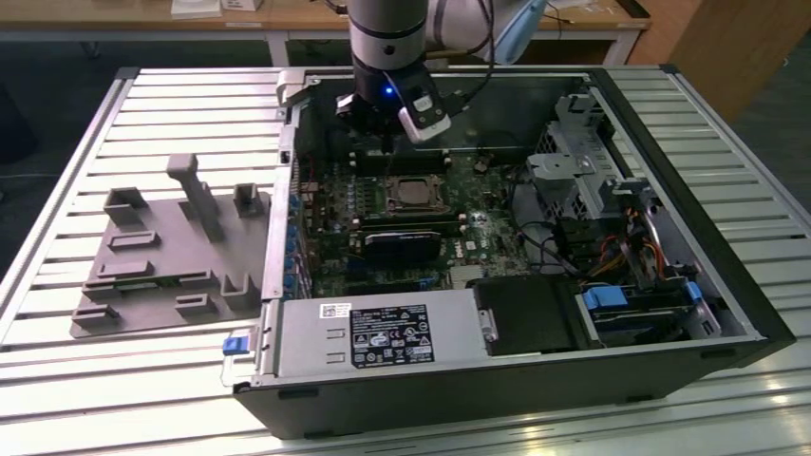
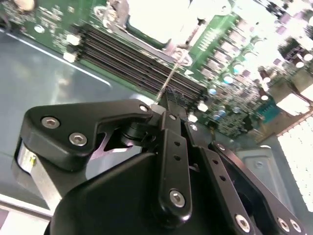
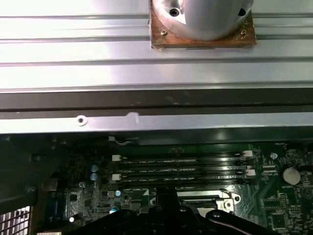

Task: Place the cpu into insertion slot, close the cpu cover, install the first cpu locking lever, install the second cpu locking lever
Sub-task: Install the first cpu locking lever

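Note:
In the exterior view my gripper (image 1: 384,144) reaches down into the open computer case, just beyond the far side of the insertion slot (image 1: 390,181). The cpu (image 1: 415,194) lies flat in that slot, its dull silver top showing. The silvery cpu cover (image 1: 439,200) frames it. In the second wrist view the cpu (image 2: 156,17) and the cover's edge (image 2: 142,40) sit past the memory slots. A thin wire locking lever (image 2: 172,72) runs from the socket to my gripper (image 2: 165,96), whose black fingers (image 2: 171,125) meet at the lever's end.
Black memory slots (image 3: 181,169) lie between my gripper and the case's far wall (image 3: 156,105). A black block (image 1: 403,245) sits on the socket's near side. The power supply (image 1: 374,332), drive cage (image 1: 571,171) and cables (image 1: 595,256) crowd the case. A grey fixture (image 1: 165,252) lies on the table.

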Robot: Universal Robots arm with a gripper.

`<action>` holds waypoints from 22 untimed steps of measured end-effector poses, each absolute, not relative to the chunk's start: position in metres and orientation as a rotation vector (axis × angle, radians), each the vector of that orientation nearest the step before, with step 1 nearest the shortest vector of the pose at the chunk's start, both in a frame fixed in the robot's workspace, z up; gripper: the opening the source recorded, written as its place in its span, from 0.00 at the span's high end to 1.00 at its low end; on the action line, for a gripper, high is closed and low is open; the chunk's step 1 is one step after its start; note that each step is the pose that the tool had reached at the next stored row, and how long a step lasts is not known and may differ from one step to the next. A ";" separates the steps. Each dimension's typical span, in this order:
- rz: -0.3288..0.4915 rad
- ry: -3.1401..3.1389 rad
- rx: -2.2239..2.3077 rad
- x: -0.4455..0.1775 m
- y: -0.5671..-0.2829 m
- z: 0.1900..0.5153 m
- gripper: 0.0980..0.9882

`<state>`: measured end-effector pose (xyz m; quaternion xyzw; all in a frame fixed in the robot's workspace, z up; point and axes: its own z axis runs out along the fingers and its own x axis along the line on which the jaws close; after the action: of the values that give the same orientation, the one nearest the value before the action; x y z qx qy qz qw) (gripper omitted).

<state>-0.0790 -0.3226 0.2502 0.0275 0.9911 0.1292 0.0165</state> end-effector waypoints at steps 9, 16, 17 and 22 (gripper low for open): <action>0.402 3.081 0.086 -0.067 -0.322 0.250 1.00; 0.399 3.051 0.079 -0.068 -0.322 0.247 1.00; 0.399 3.044 0.077 -0.068 -0.322 0.247 1.00; 0.396 3.012 0.070 -0.068 -0.322 0.243 1.00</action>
<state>-0.0678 -0.3225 0.2434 0.0230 0.9899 0.1301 0.0515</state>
